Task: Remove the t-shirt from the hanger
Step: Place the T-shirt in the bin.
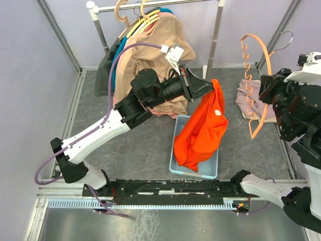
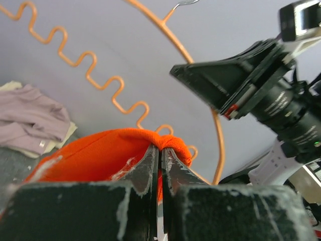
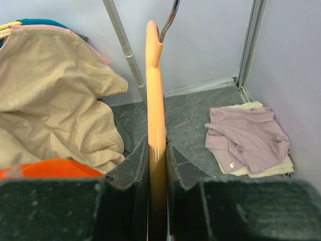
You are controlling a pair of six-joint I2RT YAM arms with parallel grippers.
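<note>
Nearest, a light-blue bin (image 1: 175, 161) sits on the grey table, w/ the orange t-shirt (image 1: 203, 130) hanging over it, lower folds at bin level; contact unclear. Left gripper (image 2: 160, 148) fingers are fully closed, pinching the tee's top edge, fabric bunched over the tips. Tee is apart from the hanger. Right gripper (image 3: 156, 148) fingers are narrow, clamped on the bare orange hanger (image 3: 155, 85), upright, well right of the tee. Further back by the rt wall, a lilac garment (image 3: 248, 138) lies atop a pale one. Farthest, beige shirts (image 1: 160, 37) hang on the rack rail (image 1: 165, 4).
</note>
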